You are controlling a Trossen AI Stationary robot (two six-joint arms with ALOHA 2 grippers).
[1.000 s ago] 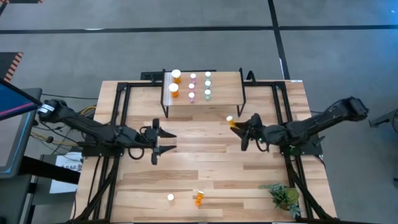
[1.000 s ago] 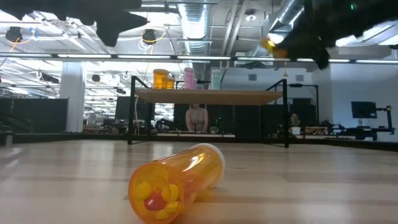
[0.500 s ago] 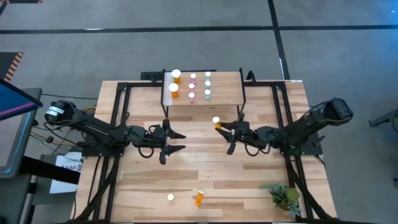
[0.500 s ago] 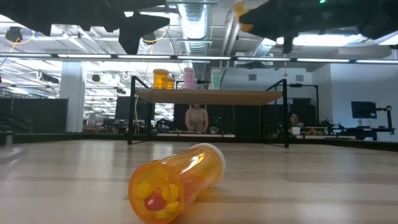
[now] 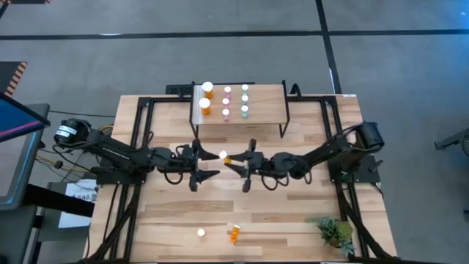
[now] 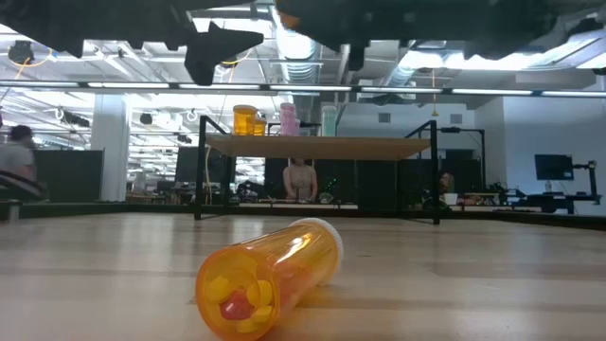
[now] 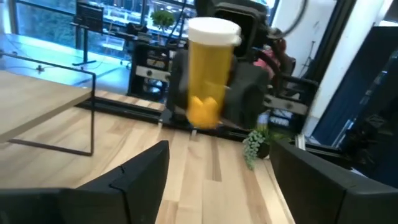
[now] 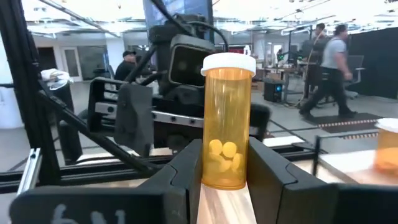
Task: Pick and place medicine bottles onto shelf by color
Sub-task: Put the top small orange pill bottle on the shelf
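An orange bottle (image 8: 227, 121) is held upright in the clenched right pincer (image 5: 236, 164) above the middle of the counter (image 5: 308, 220), facing the spread-open left pincer (image 5: 203, 163), whose fingers should be closed squarely around it before release.

In the low view both arms are cut off by the top edge, so neither gripper's fingertips show there, and the counter's far edge at twelve o'clock hides the lower part of the person (image 6: 300, 180) standing behind it. The orange bottle (image 7: 208, 71) between the right gripper's fingers (image 7: 245, 102) is blurred in the left wrist view, and its lower part shows between those fingers in the right wrist view. At three o'clock in that view, another orange bottle (image 8: 387, 146) is cut off by the edge.
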